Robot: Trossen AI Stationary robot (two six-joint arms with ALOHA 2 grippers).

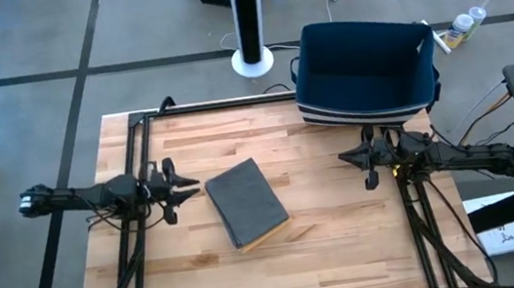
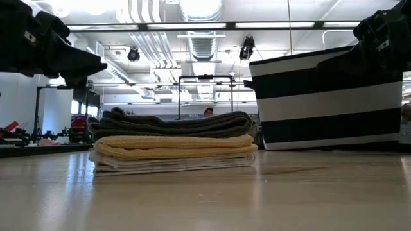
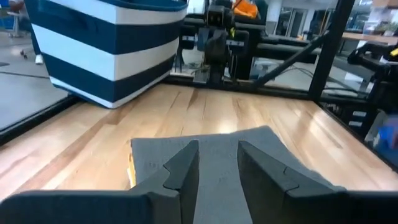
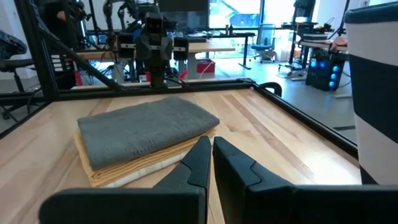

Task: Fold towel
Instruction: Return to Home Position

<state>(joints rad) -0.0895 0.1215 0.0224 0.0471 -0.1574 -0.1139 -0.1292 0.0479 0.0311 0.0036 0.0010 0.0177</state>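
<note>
At the middle of the table sits the finished stack: black towel on top, yellow towel under it, white towel at the bottom, edges roughly lined up in the low view. Seen from above, the stack's long axis runs from about 11 o'clock to 5 o'clock.

Out at the stack's 9 o'clock is the left gripper, just beside the towels but clear of them, fingers parted and holding nothing. At 3 o'clock, well apart from the stack, the right gripper points back at it with its fingers drawn together, also empty. The striped basket stands at about 1 o'clock, just behind the right arm.

The left arm is the nearer one, so it looks to have the tighter retreat: straight back toward 9 o'clock, away from the pile.
</note>
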